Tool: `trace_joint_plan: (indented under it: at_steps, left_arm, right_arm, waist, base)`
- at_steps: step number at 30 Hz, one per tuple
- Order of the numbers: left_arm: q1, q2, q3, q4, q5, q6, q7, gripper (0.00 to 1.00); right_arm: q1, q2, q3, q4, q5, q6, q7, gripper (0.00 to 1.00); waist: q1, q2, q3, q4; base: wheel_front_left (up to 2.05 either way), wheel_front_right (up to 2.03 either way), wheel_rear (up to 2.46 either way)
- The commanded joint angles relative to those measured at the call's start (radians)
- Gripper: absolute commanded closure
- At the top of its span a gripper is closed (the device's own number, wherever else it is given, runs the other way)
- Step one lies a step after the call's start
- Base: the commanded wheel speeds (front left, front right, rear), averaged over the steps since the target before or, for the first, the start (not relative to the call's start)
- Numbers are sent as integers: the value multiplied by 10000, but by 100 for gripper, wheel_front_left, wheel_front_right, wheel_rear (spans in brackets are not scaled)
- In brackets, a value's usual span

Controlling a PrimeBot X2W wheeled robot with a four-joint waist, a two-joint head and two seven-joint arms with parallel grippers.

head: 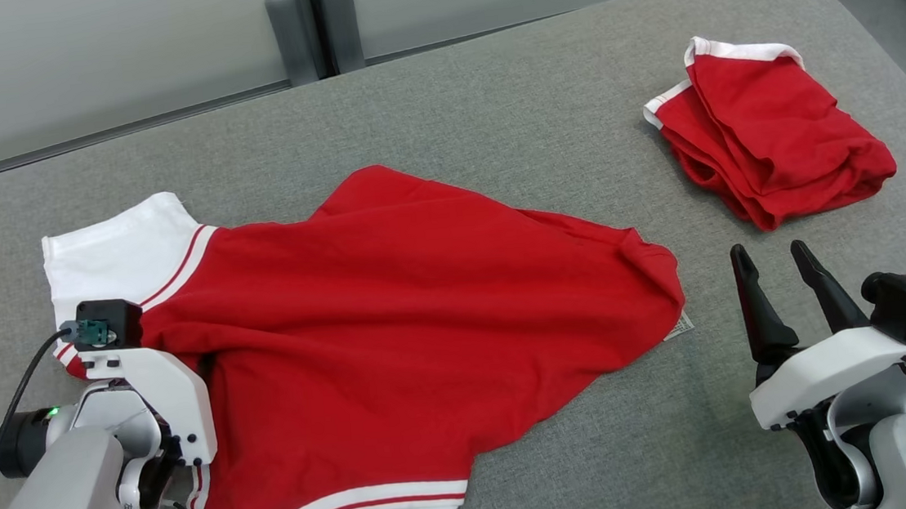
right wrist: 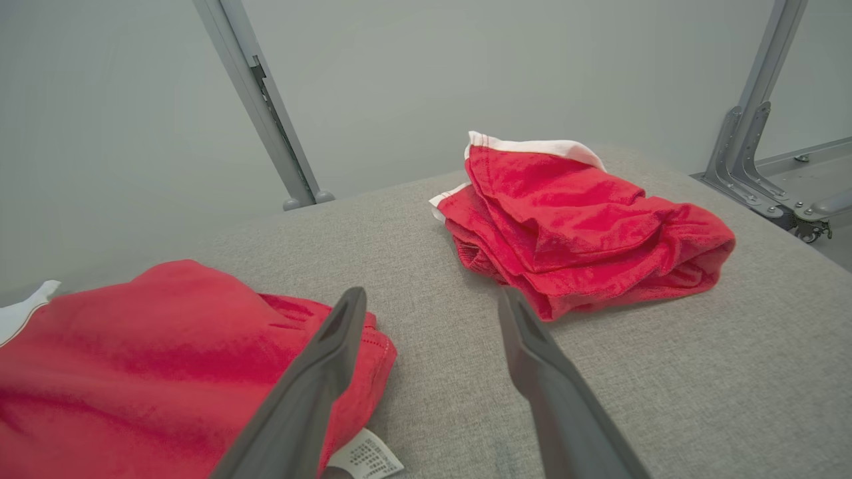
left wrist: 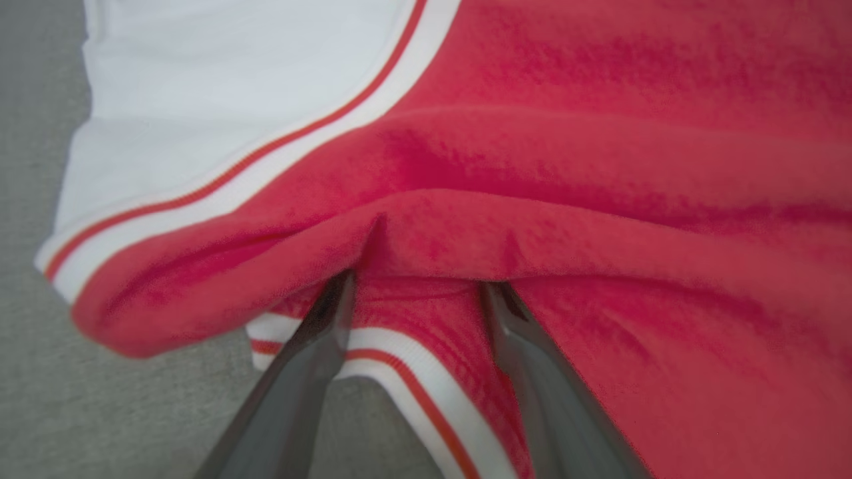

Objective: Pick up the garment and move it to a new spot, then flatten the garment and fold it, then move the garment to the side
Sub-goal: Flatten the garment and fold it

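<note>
The garment point(head: 392, 309), a red shirt with white, red-striped sleeves, lies spread on the grey table point(head: 489, 104), its sleeves at the left and front. My left gripper point(left wrist: 419, 283) is at the shirt's left edge. Its fingers stand apart and open, with the tips tucked under a raised fold of red cloth point(left wrist: 599, 166) beside the striped neckband point(left wrist: 399, 372). My right gripper point(head: 769, 260) hovers open and empty to the right of the shirt's hem point(right wrist: 133, 332), fingers pointing away from me.
A second red garment point(head: 771, 136), folded and trimmed in white, sits at the table's far right point(right wrist: 572, 226). A small white label point(head: 679, 325) pokes out at the shirt's hem. Grey wall panels and a metal post point(head: 314, 29) stand behind the table.
</note>
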State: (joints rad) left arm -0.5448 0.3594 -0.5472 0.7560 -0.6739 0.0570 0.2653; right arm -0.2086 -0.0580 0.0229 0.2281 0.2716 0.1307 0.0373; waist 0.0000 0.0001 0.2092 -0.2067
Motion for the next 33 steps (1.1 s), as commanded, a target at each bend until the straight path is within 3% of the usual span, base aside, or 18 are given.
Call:
trace_joint_plan:
  at_steps: [1,7,14,19,21,29,33]
  left_arm:
    - [230,-163,-202,453,-59,-125,277,100]
    - [-183,115,66,905,-126,-308,-494,100]
    - [-851,1458,661,1167,-292,-424,-631,100]
    - [-1243,2120,874,1469,-379,-606,-651,100]
    - [-1302,2180,867,1617,-377,-767,-693,0]
    - [-1205,1868,764,1528,-341,-969,-1373,0]
    - [-907,1737,754,904,-212,-822,-2217,0]
  right_arm:
    - [-133,-23,9,55,83,0,-81,0]
    - [-137,-9,-46,238,100,0,-251,0]
    - [-324,2,84,163,160,0,-305,0]
    - [-381,-43,52,208,132,0,-323,0]
    - [-412,-44,61,248,131,0,-310,0]
    - [-186,-49,101,373,161,-2,-368,0]
    - [-53,-81,135,399,245,0,-473,0]
  waist:
    - [0,-1,30,-78]
    - [0,-1,-13,-185]
    - [0,-1,332,-433]
    - [0,-1,491,-555]
    - [0,-1,473,-584]
    - [0,-1,5,-317]
    - [0,-1,-425,32]
  base:
    - [0,0,0]
    - [0,0,0]
    - [0,0,0]
    - [0,0,0]
    - [0,0,0]
    - [0,0,0]
    - [0,0,0]
